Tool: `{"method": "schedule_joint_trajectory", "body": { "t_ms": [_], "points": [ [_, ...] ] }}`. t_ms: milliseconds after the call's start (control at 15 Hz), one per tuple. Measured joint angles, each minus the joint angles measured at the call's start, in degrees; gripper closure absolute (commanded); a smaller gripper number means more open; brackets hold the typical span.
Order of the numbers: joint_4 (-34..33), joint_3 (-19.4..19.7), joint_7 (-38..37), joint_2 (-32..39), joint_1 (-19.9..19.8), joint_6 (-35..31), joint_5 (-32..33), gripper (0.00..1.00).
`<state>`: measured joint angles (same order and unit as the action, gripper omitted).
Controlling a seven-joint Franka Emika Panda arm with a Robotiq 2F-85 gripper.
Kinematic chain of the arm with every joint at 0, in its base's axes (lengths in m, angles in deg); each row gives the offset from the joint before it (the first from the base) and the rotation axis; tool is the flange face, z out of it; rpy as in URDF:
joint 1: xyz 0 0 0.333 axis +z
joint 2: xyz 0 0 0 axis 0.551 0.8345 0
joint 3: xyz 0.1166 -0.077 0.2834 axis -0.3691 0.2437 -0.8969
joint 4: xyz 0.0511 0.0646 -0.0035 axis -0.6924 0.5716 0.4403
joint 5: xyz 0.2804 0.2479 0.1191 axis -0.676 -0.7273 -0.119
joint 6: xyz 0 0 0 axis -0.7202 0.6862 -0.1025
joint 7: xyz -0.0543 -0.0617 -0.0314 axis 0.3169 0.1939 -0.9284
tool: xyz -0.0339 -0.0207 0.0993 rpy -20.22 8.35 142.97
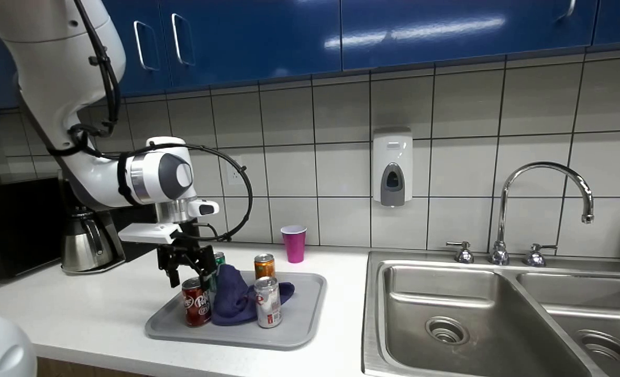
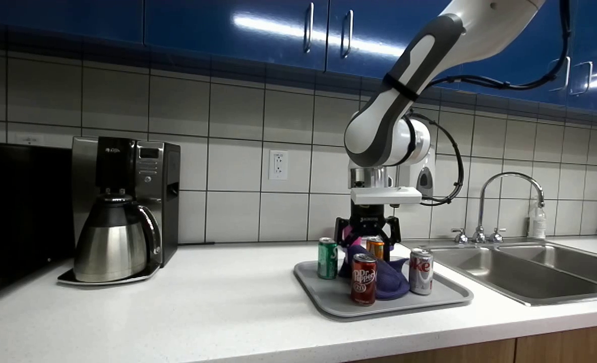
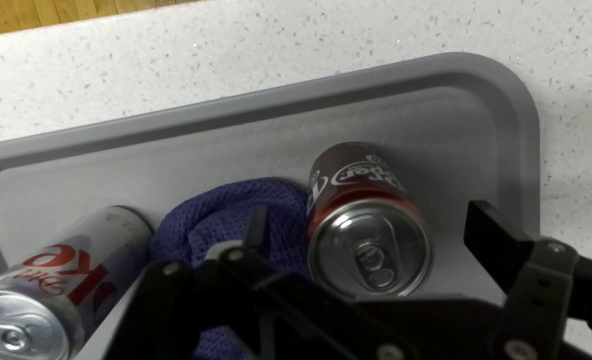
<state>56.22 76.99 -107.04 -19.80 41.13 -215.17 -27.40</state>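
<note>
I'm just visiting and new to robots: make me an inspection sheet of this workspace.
Surface: white counter, bearing a gray tray.
Main things: Dr Pepper can upright on the tray, crumpled purple cloth beside it.
Clutter: green can, orange can and silver can around the cloth; pink cup on the counter behind the tray.
Hand: open, near the Dr Pepper can; whether it touches the cloth isn't clear.
Cables: black cable looping out from the arm.
Surroundings: sink, coffee maker, soap dispenser, blue cabinets.

Shiny blue cupboards [image 1: 257,47] are hung over a tiled wall [image 1: 341,170]; a sink [image 1: 472,298] is set in the counter [image 2: 177,317].
</note>
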Motion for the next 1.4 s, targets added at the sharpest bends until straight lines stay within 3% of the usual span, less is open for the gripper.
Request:
{"method": "schedule_joint_trajectory", "body": {
  "t_ms": [600, 667, 733, 1000, 1400],
  "points": [
    [-3.02, 1.54, -0.87, 4.1, 1.32, -0.04, 0.27, 0.0],
    [-3.32, 1.65, -0.89, 4.52, 1.49, -0.04, 0.28, 0.25],
    [-3.59, 1.71, -0.89, 4.88, 1.64, -0.04, 0.28, 0.26],
    [-4.38, 2.28, -0.9, 5.74, 2.39, -0.04, 0.28, 0.58],
    [-4.51, 2.58, -0.91, 5.74, 2.85, -0.22, 0.28, 0.62]
  ]
}}
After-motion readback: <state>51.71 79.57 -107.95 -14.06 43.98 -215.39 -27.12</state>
